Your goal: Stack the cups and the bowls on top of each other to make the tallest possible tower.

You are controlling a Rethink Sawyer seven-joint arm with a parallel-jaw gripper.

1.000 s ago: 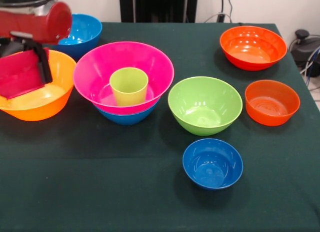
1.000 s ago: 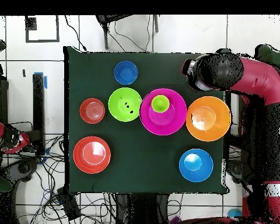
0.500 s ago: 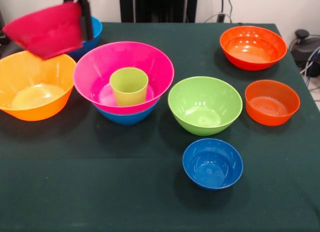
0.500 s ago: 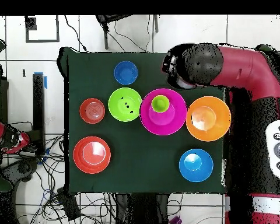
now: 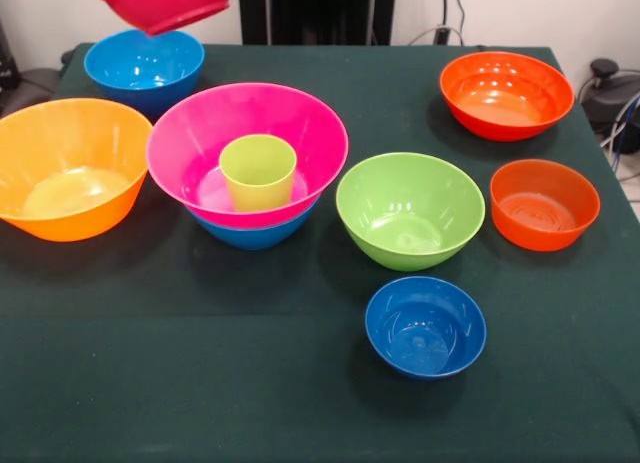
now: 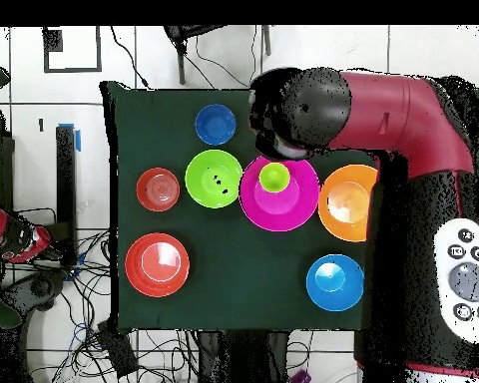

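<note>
A small crimson bowl (image 5: 160, 3) hangs in the air at the top edge of the front view, above the far blue bowl (image 5: 145, 68), so my gripper holds it. The gripper itself is hidden: above the frame in front, under my red arm (image 6: 303, 110) overhead. The tower is a lime cup (image 5: 258, 170) standing upright in the large pink bowl (image 5: 320, 133), which sits in a medium blue bowl (image 5: 250, 235). Overhead, the arm's head overlaps the pink bowl's (image 6: 283, 211) top rim, beside the cup (image 6: 274, 178). A green bowl (image 5: 410, 208) sits right of the tower.
A large orange bowl (image 5: 65, 168) sits left of the tower. A large red-orange bowl (image 5: 506, 93), a smaller red-orange bowl (image 5: 544, 203) and a small blue bowl (image 5: 425, 325) stand on the right half of the green cloth.
The crimson bowl has risen higher and moved right in the front view, now mostly above the frame. Overhead, the arm has swung left toward the pink bowl.
</note>
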